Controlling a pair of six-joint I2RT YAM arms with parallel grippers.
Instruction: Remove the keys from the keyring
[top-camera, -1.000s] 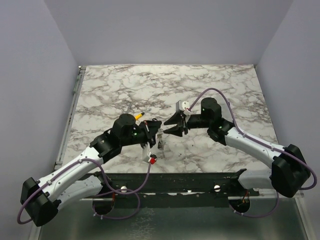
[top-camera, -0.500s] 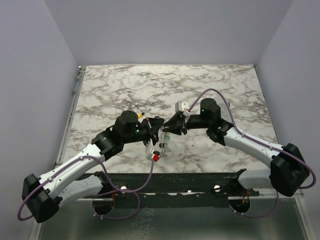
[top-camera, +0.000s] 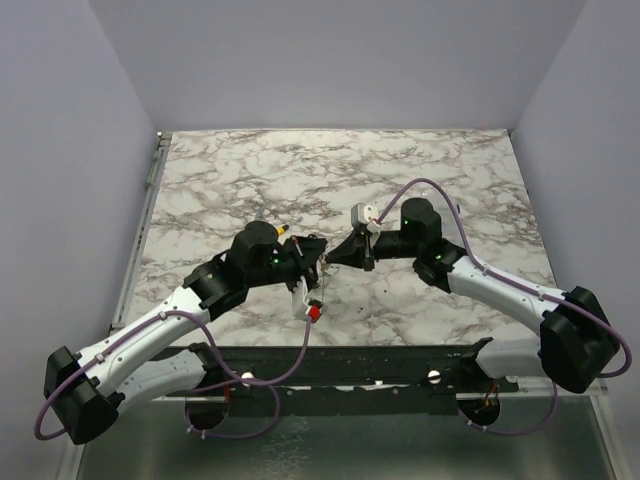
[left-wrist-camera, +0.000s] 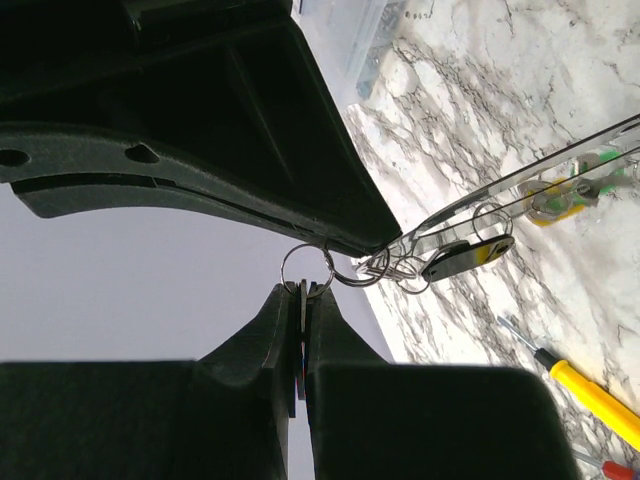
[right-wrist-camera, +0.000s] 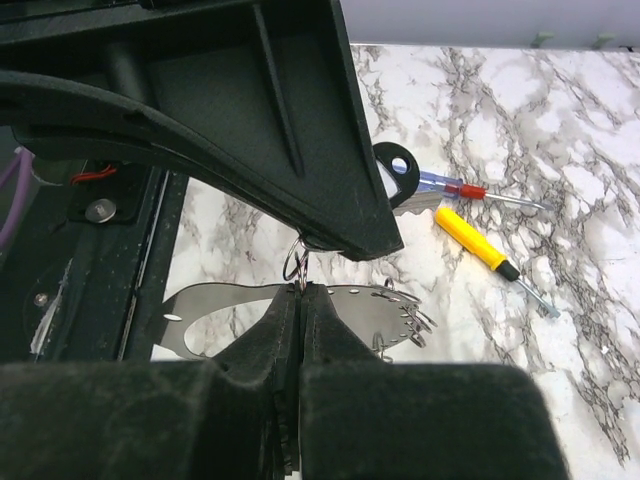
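**Mia:** What is the left gripper doing?

**Ben:** Its two fingers are pressed tight together. They pinch thin flat metal bits that I see from the edge. They look like keys, and they hang from the keyring.

**Mia:** Where is the keyring?

**Ben:** It is up off the marble table, in the middle between the two grippers. More small rings sit next to it. A black key with a bit of yellow dangles there.

**Mia:** And the right gripper?

**Ben:** It is squeezed shut too, right on the keyring. Its tip is just beside the left gripper's tip.

**Mia:** What else is there?

**Ben:** A flat shiny plate is below the grippers. It hangs from the keyring. To the right of it, a yellow stick lies on the table near a thinner red and blue stick.
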